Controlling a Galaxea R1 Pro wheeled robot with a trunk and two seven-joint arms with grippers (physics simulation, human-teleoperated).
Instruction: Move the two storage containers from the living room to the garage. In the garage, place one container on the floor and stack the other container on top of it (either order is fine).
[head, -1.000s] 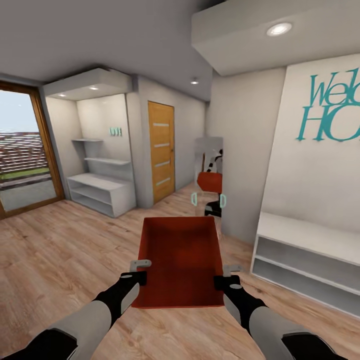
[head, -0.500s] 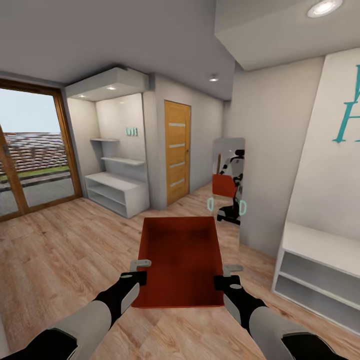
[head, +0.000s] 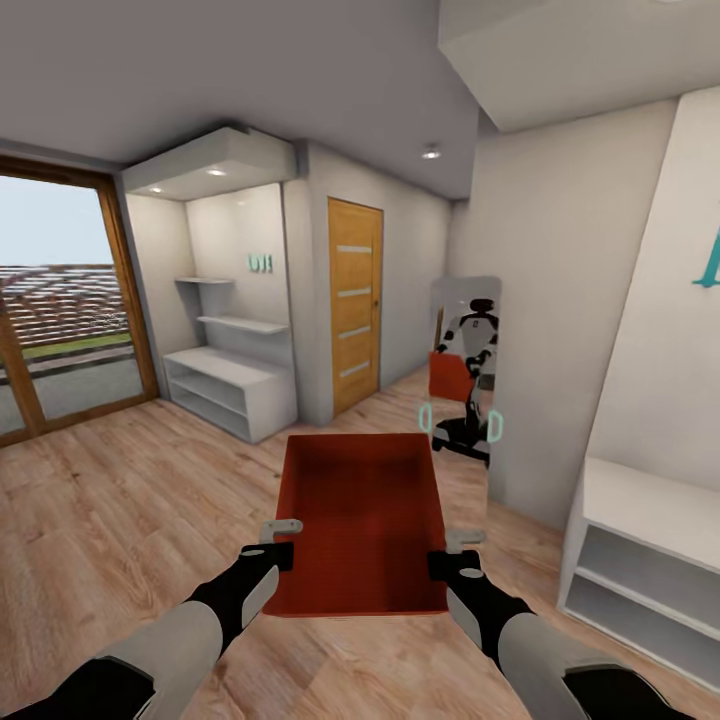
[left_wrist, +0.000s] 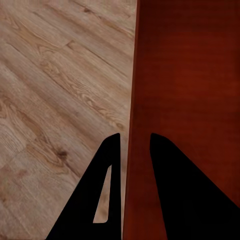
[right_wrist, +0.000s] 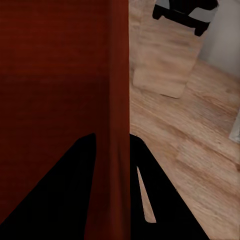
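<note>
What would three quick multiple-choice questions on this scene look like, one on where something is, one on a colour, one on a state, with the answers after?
1. Where does the orange wooden door stand?
A. Right of the white shelf unit
B. Left of the glass patio door
C. Behind the robot

2. What colour is the carried storage container?
A. Blue
B. Orange-red
C. White

3. How is the container held?
A. Resting on the wood floor
B. One gripper only
C. Gripped at both side walls

Answers:
1. A: in the head view the door sits just right of the shelf alcove.
2. B: its walls and bottom show orange-red in every view.
3. C: the left gripper and right gripper each straddle a side wall, and the wrist views show a finger on either side of the wall.
</note>
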